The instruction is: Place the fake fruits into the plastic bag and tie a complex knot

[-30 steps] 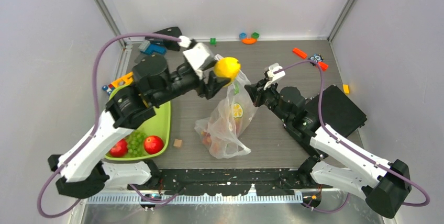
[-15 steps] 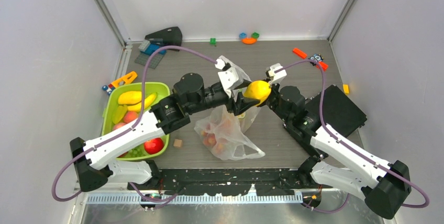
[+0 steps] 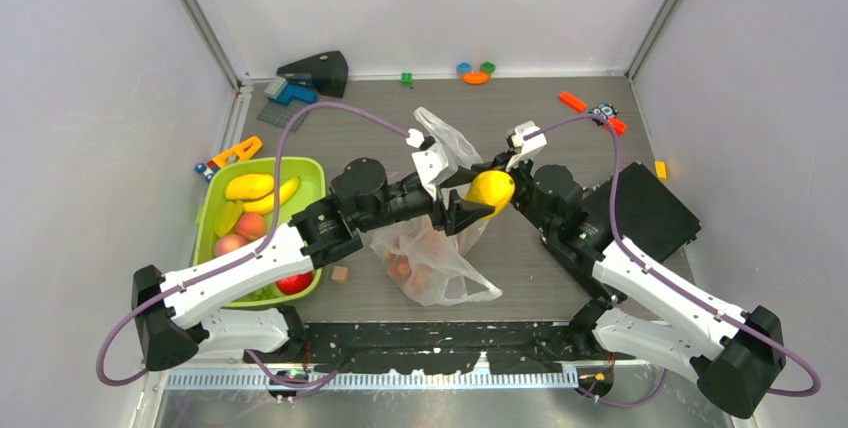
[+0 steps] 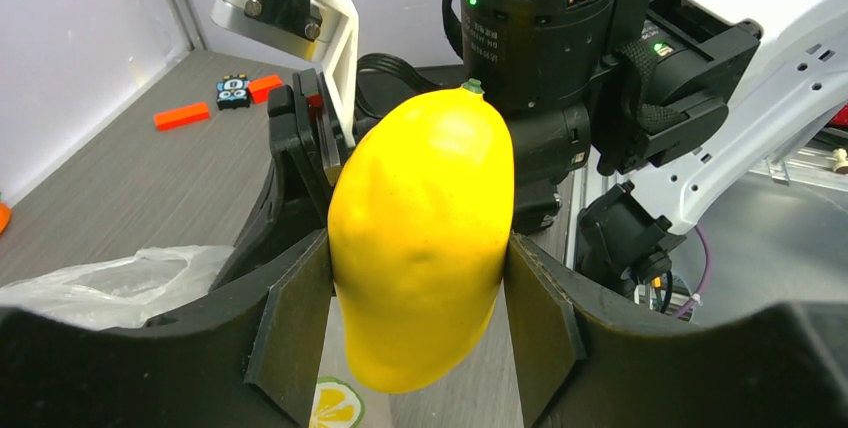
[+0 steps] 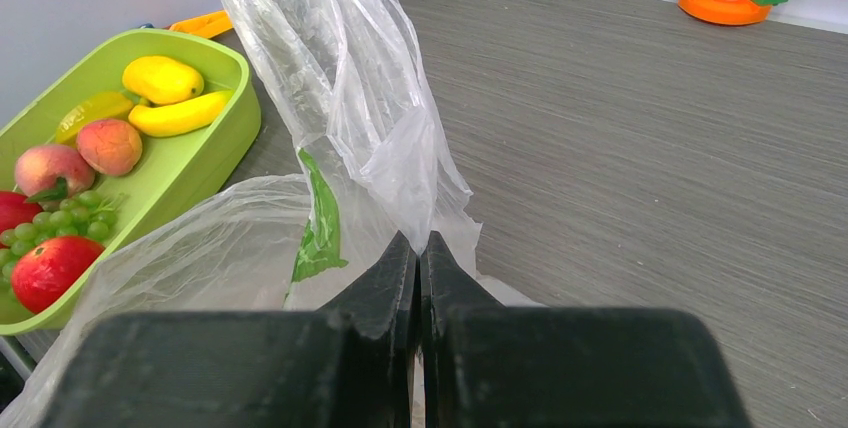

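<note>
My left gripper (image 3: 478, 203) is shut on a yellow mango (image 3: 491, 190), which fills the left wrist view (image 4: 420, 238), and holds it above the plastic bag's (image 3: 440, 260) open mouth. My right gripper (image 3: 497, 166) is shut on one bag handle (image 5: 350, 108) and holds it up. The bag holds several reddish fruits (image 3: 405, 266). The lime-green tray (image 3: 318, 170) at the left holds another mango (image 5: 162, 78), a banana (image 5: 180, 115), a peach (image 5: 110, 145), green grapes (image 5: 62, 220) and red fruits (image 5: 50, 270). No knot shows.
Small toy bricks lie along the back wall (image 3: 476, 72) and at the back right (image 3: 572, 101). A small tan cube (image 3: 340, 273) sits by the tray. A black block (image 3: 652, 210) lies under the right arm. A dark object (image 3: 318, 70) sits at the back left.
My left arm has swung right and down with the mango, from the bag's back left to just above its mouth beside the right gripper. The right gripper has kept hold of the handle.
</note>
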`<state>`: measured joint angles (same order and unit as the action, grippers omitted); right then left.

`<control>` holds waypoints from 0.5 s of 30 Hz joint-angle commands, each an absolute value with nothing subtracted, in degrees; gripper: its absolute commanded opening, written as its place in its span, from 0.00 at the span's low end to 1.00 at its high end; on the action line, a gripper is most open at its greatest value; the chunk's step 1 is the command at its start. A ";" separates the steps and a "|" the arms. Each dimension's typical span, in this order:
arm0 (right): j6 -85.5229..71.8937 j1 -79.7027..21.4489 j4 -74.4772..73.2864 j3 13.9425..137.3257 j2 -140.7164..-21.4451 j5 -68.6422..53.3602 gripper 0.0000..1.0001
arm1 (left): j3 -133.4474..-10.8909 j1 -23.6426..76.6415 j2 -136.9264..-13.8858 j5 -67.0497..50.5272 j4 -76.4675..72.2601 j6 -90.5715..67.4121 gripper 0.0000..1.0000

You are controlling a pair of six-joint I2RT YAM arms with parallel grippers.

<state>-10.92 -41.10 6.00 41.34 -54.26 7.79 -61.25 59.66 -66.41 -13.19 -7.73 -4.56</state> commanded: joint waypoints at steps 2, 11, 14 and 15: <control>-10.81 -41.48 9.26 43.69 -53.15 7.58 0.05 | -62.39 60.25 -66.17 -14.25 -2.27 -3.56 0.36; -10.79 -41.48 9.17 43.68 -52.91 7.62 0.05 | -63.54 60.25 -65.00 -12.75 11.47 0.92 0.35; -10.72 -41.48 9.06 43.71 -52.84 7.66 0.05 | -63.97 60.29 -64.34 -9.81 15.83 3.88 0.35; -10.72 -41.48 9.01 43.69 -52.83 7.65 0.05 | -64.00 60.28 -64.16 -8.54 17.45 4.82 0.35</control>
<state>-10.90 -41.19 6.00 41.36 -54.26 7.77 -61.49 60.01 -66.39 -12.49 10.79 0.03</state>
